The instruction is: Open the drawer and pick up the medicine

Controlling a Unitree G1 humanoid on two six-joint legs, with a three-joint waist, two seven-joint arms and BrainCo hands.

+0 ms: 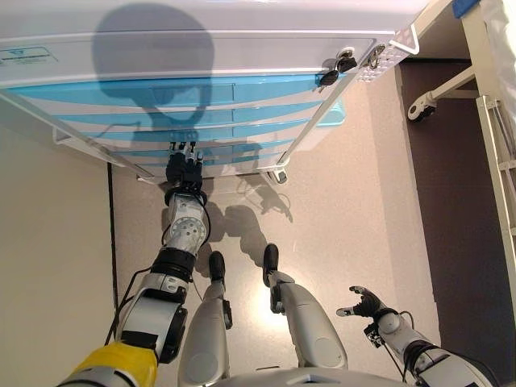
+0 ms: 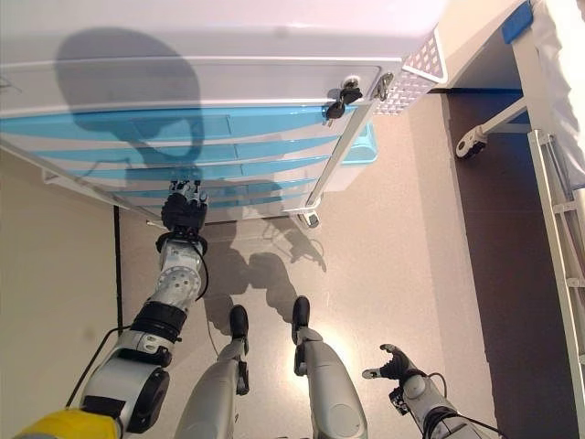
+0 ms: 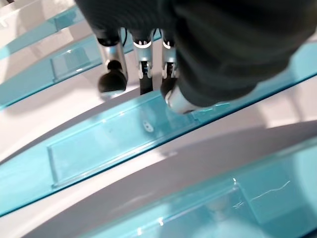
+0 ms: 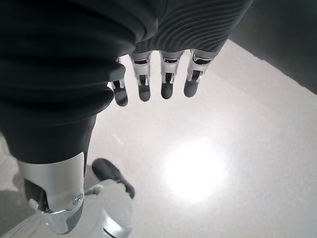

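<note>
Non-task items only. Keys (image 1: 337, 68) w/ black heads hang from the lock at the cabinet's top right corner. White perforated side basket (image 2: 413, 71) sits just right of them, w/ a white rail (image 1: 408, 42) at its far right end. Light-blue bin (image 1: 334, 113) on the floor (image 1: 355, 226) right of the cabinet, partly hidden behind it. Cabinet caster (image 1: 279, 174) shows near its lower right corner. Far right: white bed frame (image 1: 497, 153) over dark flooring, w/ a grey bed caster (image 1: 421, 106) left of it. Blue patch (image 1: 464, 6) at top right corner.
</note>
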